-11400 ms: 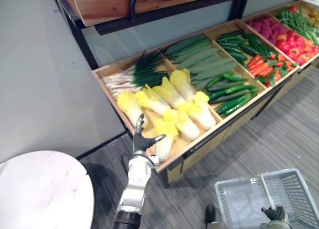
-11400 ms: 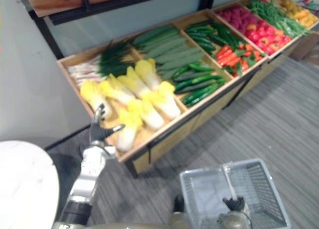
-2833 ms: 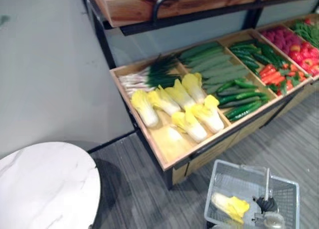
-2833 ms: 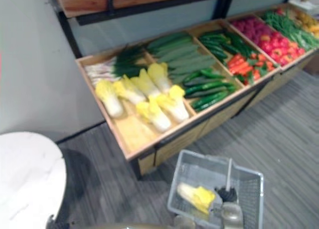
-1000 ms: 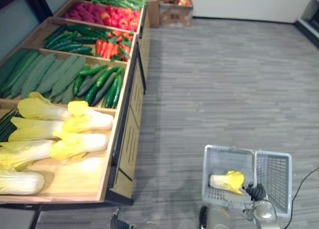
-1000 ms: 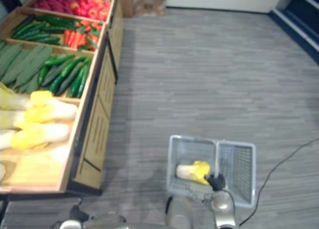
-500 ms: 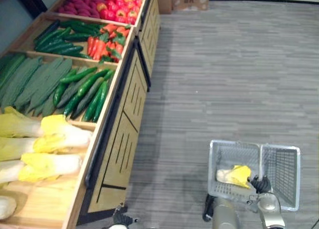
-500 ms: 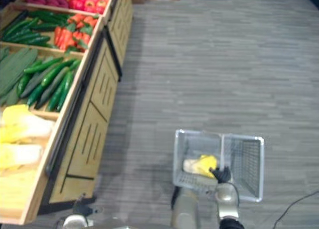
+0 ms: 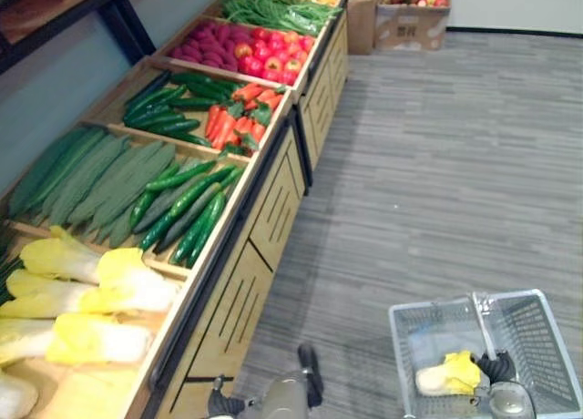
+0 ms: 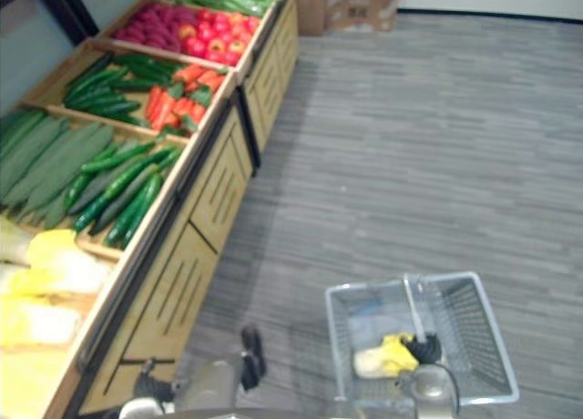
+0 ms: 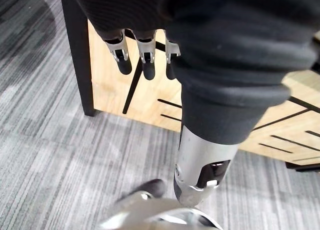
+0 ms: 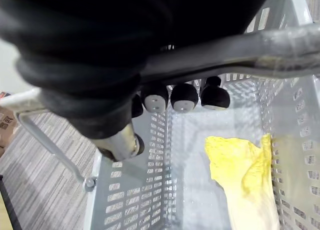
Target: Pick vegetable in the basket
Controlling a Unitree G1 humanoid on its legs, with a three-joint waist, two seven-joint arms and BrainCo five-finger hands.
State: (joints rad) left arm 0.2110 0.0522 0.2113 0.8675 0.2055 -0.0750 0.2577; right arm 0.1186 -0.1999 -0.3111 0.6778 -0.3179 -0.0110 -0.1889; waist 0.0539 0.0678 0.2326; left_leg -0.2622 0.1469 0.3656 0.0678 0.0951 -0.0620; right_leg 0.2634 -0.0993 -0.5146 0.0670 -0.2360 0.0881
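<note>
Since the frame half a second earlier the head camera has swung further along the produce stand (image 9: 273, 205), bringing the carrots (image 9: 228, 118) and red produce toward the middle of the view. The stock itself has not shifted, and the basket (image 9: 537, 342) has kept its load.

Right hand (image 12: 184, 97): fingers curled under and clamped on the basket handle (image 12: 280, 45), carrying the basket above the floor (image 9: 437, 164).

Task's thing: one napa cabbage (image 9: 448, 375) lies on the basket bottom, on the side toward the stand. Its long axis runs crosswise to the handle, with the yellow leafy end beneath the right hand and the pale stem end toward the basket's stand-side wall.

Left hand (image 11: 144, 60): fingers relaxed and apart, holding nothing, hanging just beside the stand's front panel.

Governing relation, as judged: any further vegetable lies on the stand to the robot's left, and the basket to its right. The free left hand is the nearer one. The cucumbers (image 9: 187, 205) lie with their long axes roughly parallel to the stand's front edge.
</note>
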